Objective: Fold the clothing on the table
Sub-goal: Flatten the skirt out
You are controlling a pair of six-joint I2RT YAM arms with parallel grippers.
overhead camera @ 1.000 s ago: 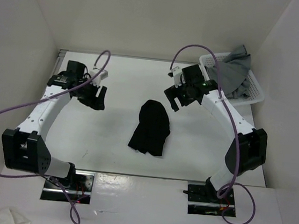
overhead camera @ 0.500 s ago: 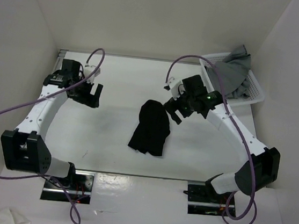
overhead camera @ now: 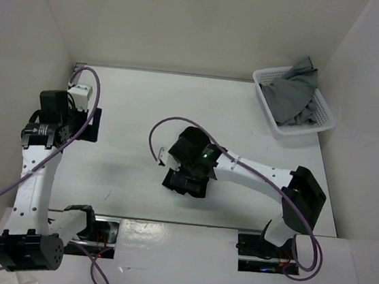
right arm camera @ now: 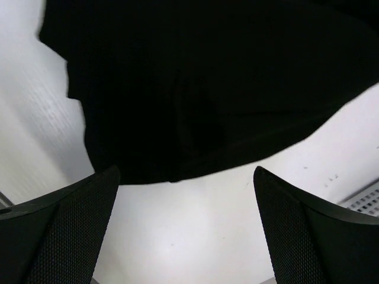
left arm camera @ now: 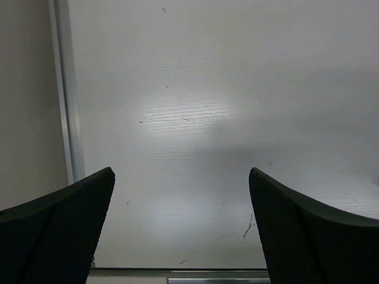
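Looking at black clothing [overhead camera: 179, 182] bunched flat around the middle of the white counter [overhead camera: 138, 109], long axis running near-to-far with a slight lean, wider end toward the arm bases, far end mostly tucked under the right hand [right arm camera: 185, 177] hanging right over it, fingers spread wide, clamped on nothing. Also got the left hand [left arm camera: 180, 171] way off by the left rail [left arm camera: 64, 89], fingers apart too, just bare counter underneath. Can spot a white basket [overhead camera: 304, 130] in the far right corner stuffed with grey garments [overhead camera: 294, 96], some poking up past its far rim.
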